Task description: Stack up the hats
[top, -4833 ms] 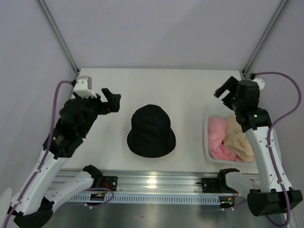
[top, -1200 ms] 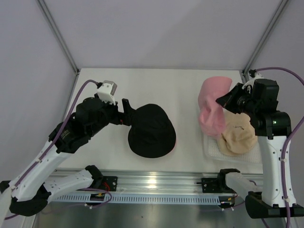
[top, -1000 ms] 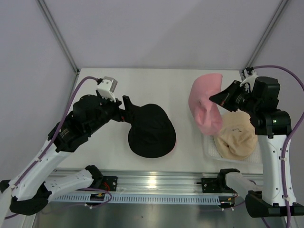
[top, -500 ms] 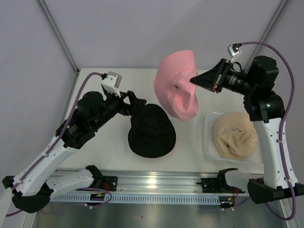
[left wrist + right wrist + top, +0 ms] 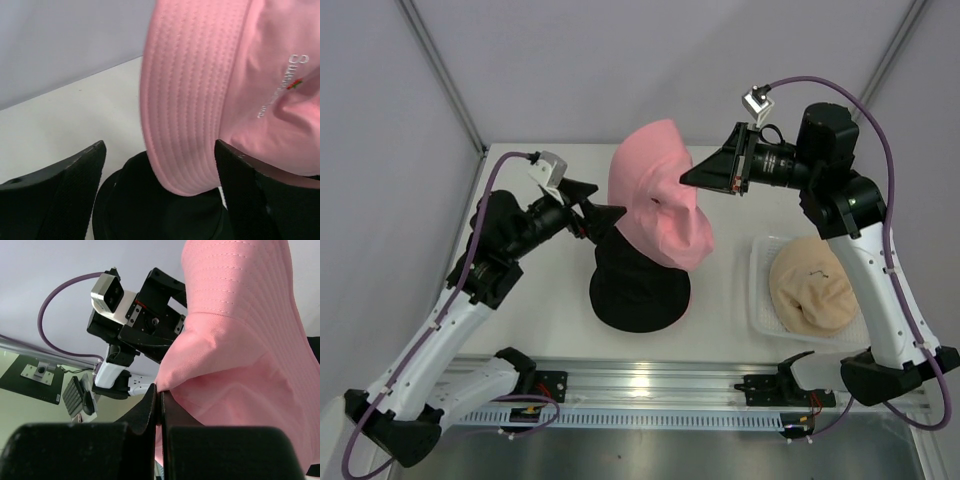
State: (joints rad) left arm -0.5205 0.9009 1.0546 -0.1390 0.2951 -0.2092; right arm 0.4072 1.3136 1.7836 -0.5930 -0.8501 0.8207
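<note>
The pink hat [image 5: 660,205] hangs in the air over the black hat [image 5: 638,292], which lies on the table. My right gripper [image 5: 686,182] is shut on a fold of the pink hat [image 5: 240,340], pinched at the fingertips [image 5: 160,392]. My left gripper [image 5: 607,216] is open at the pink hat's left edge. In the left wrist view the ribbed pink brim [image 5: 185,125] hangs between my fingers [image 5: 65,190] without touching either, above the black hat [image 5: 150,210]. The beige hat [image 5: 815,290] rests crown up in the basket.
The white basket [image 5: 758,300] stands at the right, under the right arm. The left arm's wrist and camera [image 5: 142,315] show behind the pink hat in the right wrist view. A metal rail [image 5: 650,385] runs along the near edge.
My right gripper has carried the pink hat up out of the basket and leftward until it hangs over the black hat. My left gripper has moved sideways from the black hat's side to the pink brim.
</note>
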